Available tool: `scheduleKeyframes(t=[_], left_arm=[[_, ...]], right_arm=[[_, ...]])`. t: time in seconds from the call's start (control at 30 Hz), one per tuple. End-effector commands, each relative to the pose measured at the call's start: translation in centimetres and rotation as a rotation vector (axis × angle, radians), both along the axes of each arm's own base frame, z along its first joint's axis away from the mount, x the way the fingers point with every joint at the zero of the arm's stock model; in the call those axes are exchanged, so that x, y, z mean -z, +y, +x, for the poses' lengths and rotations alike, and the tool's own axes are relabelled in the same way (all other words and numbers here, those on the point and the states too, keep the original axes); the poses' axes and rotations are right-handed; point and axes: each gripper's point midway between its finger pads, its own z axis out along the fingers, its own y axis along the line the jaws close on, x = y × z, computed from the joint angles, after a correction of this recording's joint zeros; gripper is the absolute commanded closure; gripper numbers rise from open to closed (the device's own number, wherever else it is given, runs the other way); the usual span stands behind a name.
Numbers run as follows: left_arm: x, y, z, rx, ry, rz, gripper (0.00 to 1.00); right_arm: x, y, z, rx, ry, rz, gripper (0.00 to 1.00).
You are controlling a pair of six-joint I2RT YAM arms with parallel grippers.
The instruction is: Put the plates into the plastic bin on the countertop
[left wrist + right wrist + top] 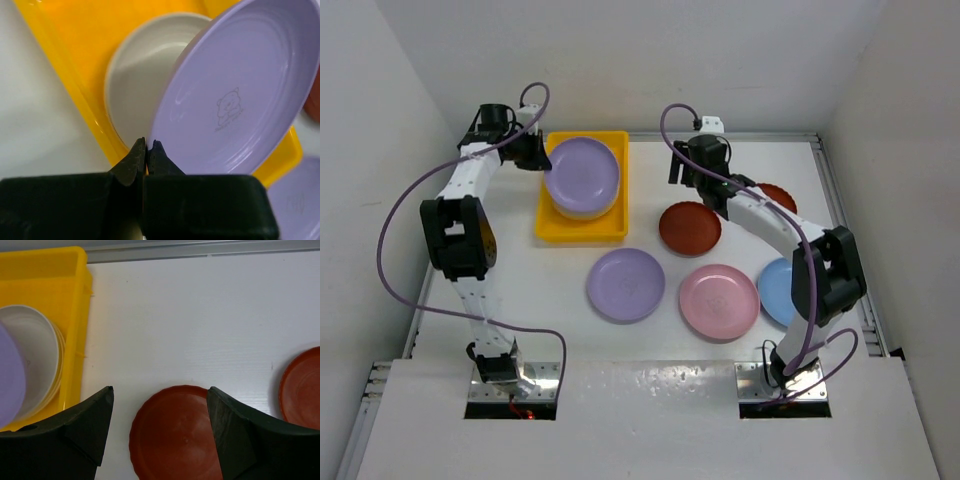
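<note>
Left gripper [146, 150]: nearest my left wrist lens. Its fingers are pressed together, tips right at the rim of the round lavender plastic plate [240, 95]. The rim is pinched between them, holding the plate up.
Lavender plate: tilted over the stack of round cream plates [135, 85] inside the bright yellow rectangular plastic bin [95, 30], not lying flat.
Bin: at 11 o'clock on the flat white countertop [645, 200] in the top view.
Right gripper [160, 392]: fingers spread wide with nothing between them, hovering over the round brown-red plate [175, 440].
Key relation: that plate lies toward 6 o'clock from the right fingertips in the wrist view, its far rim just between them. It is round, so I have no long axis to line up and any stretch of rim will do. My right arm is much the nearer one.
Carry direction: the bin sits at 9 o'clock from the right gripper, seen from above.
Still out: a second brown-red plate [782, 195] at 3 o'clock, partly under the right arm, plus a second lavender plate [625, 285], a pink plate [718, 302] and a blue plate [772, 290] toward 6 o'clock.
Next, I judge: lower the right fingers onto the brown-red rim.
</note>
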Motion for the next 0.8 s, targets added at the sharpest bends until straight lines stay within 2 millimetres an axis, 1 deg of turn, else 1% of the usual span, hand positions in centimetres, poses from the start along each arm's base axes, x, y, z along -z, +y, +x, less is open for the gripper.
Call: scheduleKeyframes(t=[0.0, 0.07, 0.13, 0.17, 0.23, 0.27, 0.3, 0.33, 0.37, 0.4, 0.43, 0.47, 0.5, 0.57, 0.6, 0.63, 0.67, 0.7, 0.77], left_arm=[[-3.1, 0.9, 5.6, -0.177, -0.112, -0.075, 1.0], [-2.1, 0.8, 6.5, -0.196, -0.101, -0.066, 1.0], [-0.9, 1.5, 7.1, -0.228, -0.087, -0.04, 1.0], [-0.3, 1.2, 7.2, -0.228, -0.077, -0.032, 1.0], [0.5, 1.0, 6.8, -0.221, -0.057, -0.038, 1.0], [1.4, 1.0, 6.7, -0.214, -0.043, -0.029, 1.0], [2.0, 0.4, 6.2, -0.204, -0.019, -0.028, 1.0], [2.1, 0.4, 6.2, -0.195, -0.024, -0.019, 1.0], [2.8, 0.0, 5.9, -0.193, -0.008, -0.012, 1.0], [3.3, 0.0, 5.5, -0.193, 0.012, -0.011, 0.96], [3.2, 0.0, 5.3, -0.187, 0.008, -0.005, 0.93], [3.7, -0.1, 4.8, -0.181, 0.03, -0.011, 0.9], [3.9, -0.6, 4.5, -0.166, 0.041, -0.004, 0.85], [4.7, -0.1, 4.5, -0.18, 0.054, 0.027, 0.8], [5.0, 0.2, 4.2, -0.181, 0.064, 0.043, 0.74], [5.2, 0.4, 4.0, -0.189, 0.078, 0.053, 0.72], [4.9, 0.3, 4.2, -0.187, 0.063, 0.076, 0.7], [5.2, 0.5, 4.0, -0.185, 0.069, 0.093, 0.67], [5.1, 0.9, 4.0, -0.189, 0.066, 0.119, 0.56]], right_arm=[[-2.2, -1.3, -0.5, 0.03, -0.034, -0.001, 0.26], [-1.9, -1.4, -0.8, 0.034, -0.025, -0.009, 0.26], [-1.6, -1.6, -1.0, 0.035, -0.01, -0.017, 0.26], [-1.6, -1.7, -1.0, 0.04, -0.009, -0.018, 0.26], [-1.7, -1.7, -1.2, 0.035, -0.005, -0.027, 0.26], [-1.7, -1.6, -1.2, 0.033, -0.006, -0.029, 0.26], [-1.7, -1.9, -1.1, 0.038, -0.006, -0.034, 0.26], [-1.5, -1.8, -1.2, 0.038, -0.002, -0.037, 0.26], [-1.7, -1.8, -1.1, 0.038, -0.005, -0.035, 0.26], [-1.5, -1.8, -1.2, 0.038, 0.0, -0.038, 0.26], [-1.6, -1.8, -1.1, 0.039, -0.001, -0.035, 0.26], [-1.6, -1.8, -1.1, 0.039, 0.002, -0.032, 0.26], [-1.5, -1.8, -1.1, 0.036, 0.005, -0.036, 0.26], [-1.4, -1.7, -1.1, 0.035, 0.012, -0.039, 0.25], [-1.5, -1.5, -1.1, 0.029, 0.013, -0.037, 0.25], [-1.5, -1.5, -1.1, 0.029, 0.016, -0.038, 0.25], [-1.4, -1.6, -1.1, 0.032, 0.02, -0.038, 0.25], [-1.3, -1.6, -1.2, 0.031, 0.024, -0.042, 0.25], [-1.5, -1.7, -1.3, 0.031, 0.02, -0.04, 0.25]])
